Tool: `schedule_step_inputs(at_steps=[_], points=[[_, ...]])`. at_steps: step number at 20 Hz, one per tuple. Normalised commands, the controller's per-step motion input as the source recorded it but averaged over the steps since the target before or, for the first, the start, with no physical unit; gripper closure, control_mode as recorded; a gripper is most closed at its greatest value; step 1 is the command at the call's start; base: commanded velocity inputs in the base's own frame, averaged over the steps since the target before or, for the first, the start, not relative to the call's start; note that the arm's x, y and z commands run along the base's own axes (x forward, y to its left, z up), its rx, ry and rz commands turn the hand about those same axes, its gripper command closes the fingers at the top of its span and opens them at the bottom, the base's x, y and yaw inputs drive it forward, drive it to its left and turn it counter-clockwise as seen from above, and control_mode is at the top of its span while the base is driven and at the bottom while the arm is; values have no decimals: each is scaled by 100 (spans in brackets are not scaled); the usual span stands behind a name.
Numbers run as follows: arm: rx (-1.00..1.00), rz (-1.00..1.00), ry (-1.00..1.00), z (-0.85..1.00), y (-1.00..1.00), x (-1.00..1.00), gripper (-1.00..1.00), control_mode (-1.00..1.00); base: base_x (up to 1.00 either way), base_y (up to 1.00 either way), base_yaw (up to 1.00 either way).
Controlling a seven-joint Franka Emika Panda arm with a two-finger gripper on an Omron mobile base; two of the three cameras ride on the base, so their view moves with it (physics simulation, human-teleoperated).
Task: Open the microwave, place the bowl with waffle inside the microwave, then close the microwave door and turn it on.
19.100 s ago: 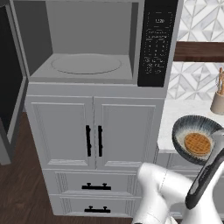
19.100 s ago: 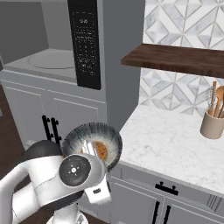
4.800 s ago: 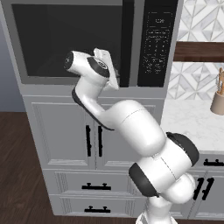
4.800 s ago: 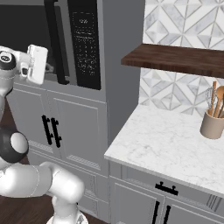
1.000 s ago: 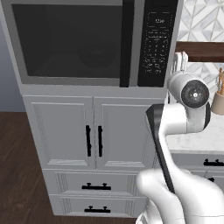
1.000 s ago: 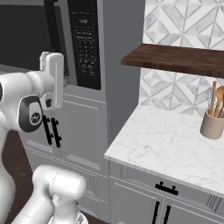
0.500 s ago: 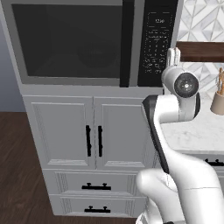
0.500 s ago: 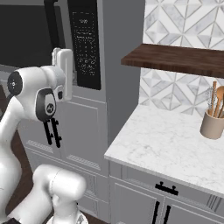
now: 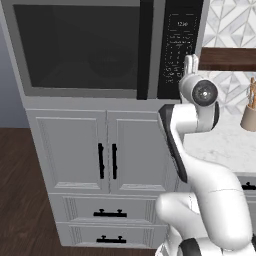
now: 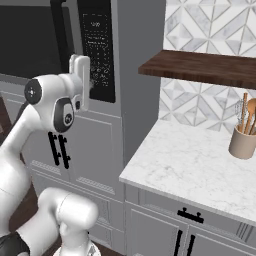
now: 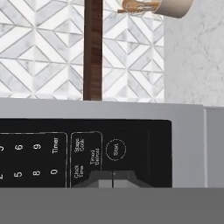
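Pointing at the keypad strip (image 11: 83, 153), the gripper (image 11: 113, 178) had its 2 fingers pressed together, holding nothing, with the round start button (image 11: 115, 149) just past the tips.

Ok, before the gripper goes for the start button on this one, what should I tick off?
1. Microwave door closed flush: ok.
2. Bowl behind the dark glass: cannot tell.
3. Gripper in front of the keypad strip: ok.
4. Fingertips lined up with the Start button: ok; in the hand view the button sits just above them.
5. Fingers together for a press: ok.
6. Tip touching the panel: cannot tell.
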Motion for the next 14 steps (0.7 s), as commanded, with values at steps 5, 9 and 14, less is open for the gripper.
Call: schedule_step_inputs(at_steps=[5,9,14], points=[[0,3,0,-17,-18,41,100,-100,0,0,0],[0,2,0,-15,-14,65,100,-100,0,0,0],[-2,1,3,-41,-2,98,100,-100,0,0,0]])
